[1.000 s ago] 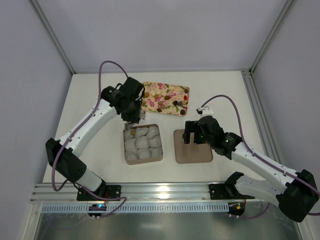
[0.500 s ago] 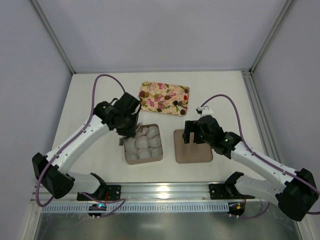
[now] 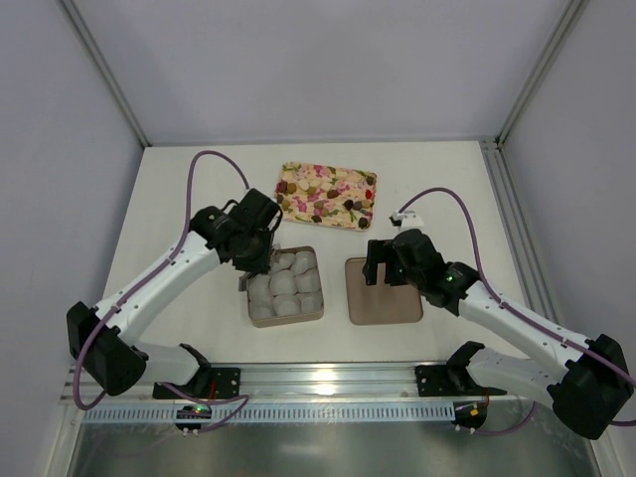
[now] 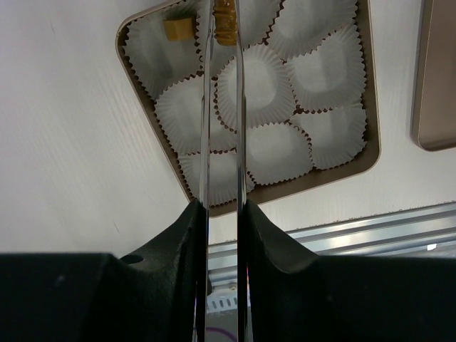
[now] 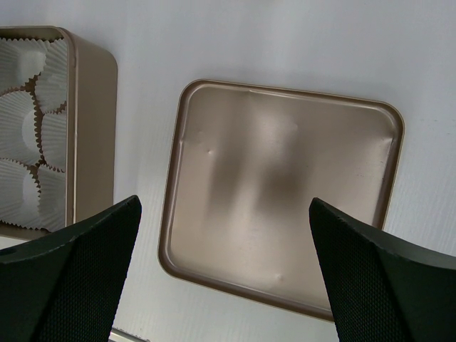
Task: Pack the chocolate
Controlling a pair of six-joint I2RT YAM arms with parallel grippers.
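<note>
Chocolate, one ridged tan-gold piece [image 4: 226, 30], sits pinched between the thin metal blades of the left gripper [image 4: 224, 16], nearly closed, above the square brown box [image 4: 372, 85] of crinkled white paper cups [image 4: 256, 85]. Another tan piece [image 4: 178, 27] lies in a corner cup. Over the smooth, slightly dented lid [image 5: 285, 164], the right gripper [image 5: 224, 235] hangs spread wide, holding nothing.

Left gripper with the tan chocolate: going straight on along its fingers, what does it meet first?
Probably the empty white crinkled paper cup under its tip, in the square brown box, next to the corner cup holding a tan-gold chocolate piece. Depth is hard to judge.
</note>
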